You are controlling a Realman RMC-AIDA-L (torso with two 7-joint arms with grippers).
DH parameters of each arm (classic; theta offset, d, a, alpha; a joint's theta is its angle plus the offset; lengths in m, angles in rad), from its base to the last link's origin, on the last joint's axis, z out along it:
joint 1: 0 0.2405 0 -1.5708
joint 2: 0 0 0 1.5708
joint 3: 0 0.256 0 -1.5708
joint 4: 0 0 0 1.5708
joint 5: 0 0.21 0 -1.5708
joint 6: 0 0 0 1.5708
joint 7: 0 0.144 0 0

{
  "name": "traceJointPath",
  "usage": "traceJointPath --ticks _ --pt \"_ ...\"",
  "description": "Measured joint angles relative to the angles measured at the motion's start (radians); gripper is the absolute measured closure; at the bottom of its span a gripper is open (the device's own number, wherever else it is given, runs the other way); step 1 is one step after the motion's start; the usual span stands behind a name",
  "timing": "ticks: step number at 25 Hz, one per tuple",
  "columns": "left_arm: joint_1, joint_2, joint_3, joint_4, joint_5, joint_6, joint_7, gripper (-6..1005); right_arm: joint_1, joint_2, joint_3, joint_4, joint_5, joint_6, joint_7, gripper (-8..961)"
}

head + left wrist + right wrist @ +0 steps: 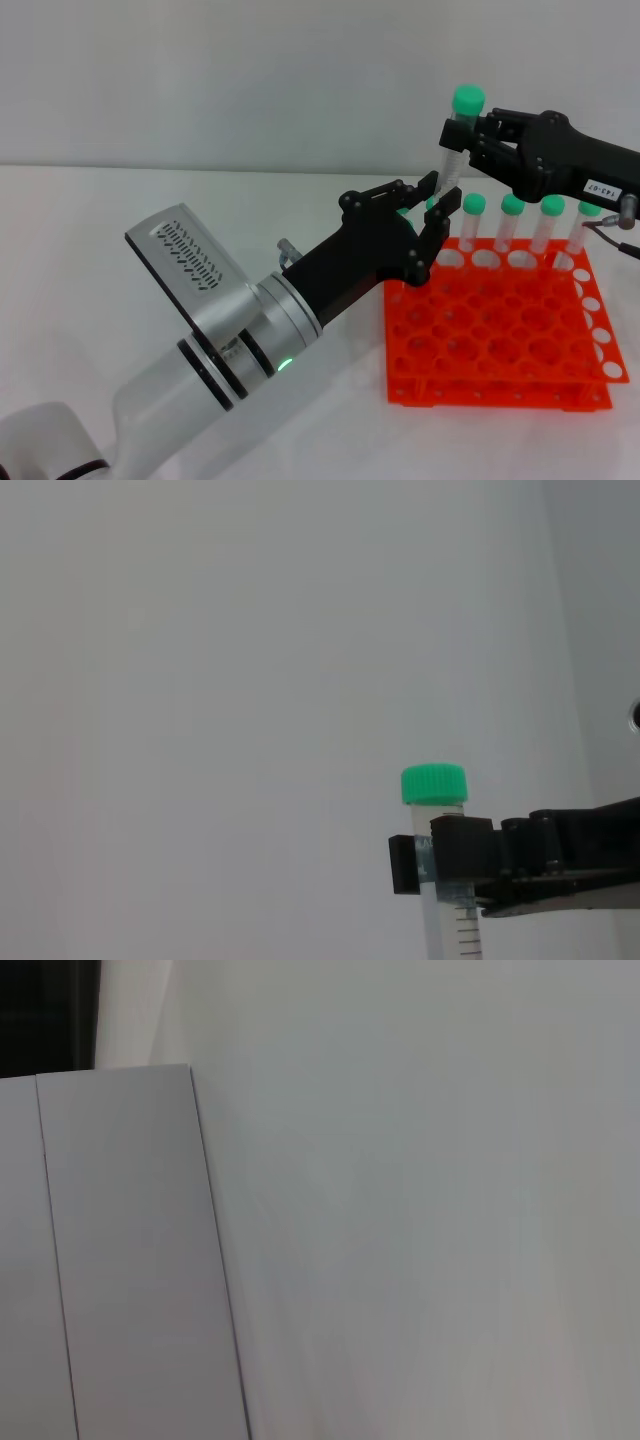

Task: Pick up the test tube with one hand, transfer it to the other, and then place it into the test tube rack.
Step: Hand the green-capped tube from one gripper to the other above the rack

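Above rack's back row: test tube (pixel 455 145) clamped near green cap by right gripper (pixel 478 140), kept upright as it takes over from left. Just below, left gripper (pixel 432 210) closed on shaft. Handover judged midway; test tube rack (pixel 500 330) beneath.

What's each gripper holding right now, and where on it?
Right gripper clamps the test tube just under its green cap, upright above the test tube rack. Left gripper is closed on the tube's lower part.
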Motion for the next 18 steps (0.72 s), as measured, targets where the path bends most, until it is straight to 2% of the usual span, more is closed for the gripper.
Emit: traceJointPath --ticks 9,14,18 --pt "0.009 0.002 -0.013 -0.005 -0.001 -0.008 0.011 802 0.003 0.006 0.006 -0.001 0.003 0.019 -0.003 738" --pt "0.018 0.002 -0.02 -0.005 -0.002 -0.009 0.016 643 0.0 0.015 0.025 -0.001 0.001 0.026 -0.01 739" --pt "0.048 0.001 -0.051 -0.006 -0.005 -0.008 0.062 466 -0.009 0.028 0.06 -0.001 0.001 0.033 -0.031 742"
